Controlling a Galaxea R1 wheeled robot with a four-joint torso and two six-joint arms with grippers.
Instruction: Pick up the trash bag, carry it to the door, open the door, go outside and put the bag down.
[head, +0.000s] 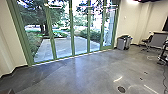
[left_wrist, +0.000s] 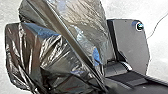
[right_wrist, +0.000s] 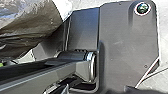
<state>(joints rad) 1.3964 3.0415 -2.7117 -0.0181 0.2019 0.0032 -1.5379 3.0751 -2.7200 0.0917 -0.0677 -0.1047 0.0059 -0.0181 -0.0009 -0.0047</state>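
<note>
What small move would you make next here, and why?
Probably ease the base forward toward the green-framed glass front: the trash bag is at the robot's base, and bare floor lies between the robot and the glass, with paving beyond.

1. At the far side of the smooth grey floor (head: 95, 70), tall green-framed glass panels (head: 72, 37).
2. Behind the panels, pale flat paving (head: 62, 46) between leafy green bushes (head: 95, 34).
3. Right of the panels, boxy grey bin (head: 121, 43).
4. Farther right, dark wheeled chair (head: 147, 41).
</note>
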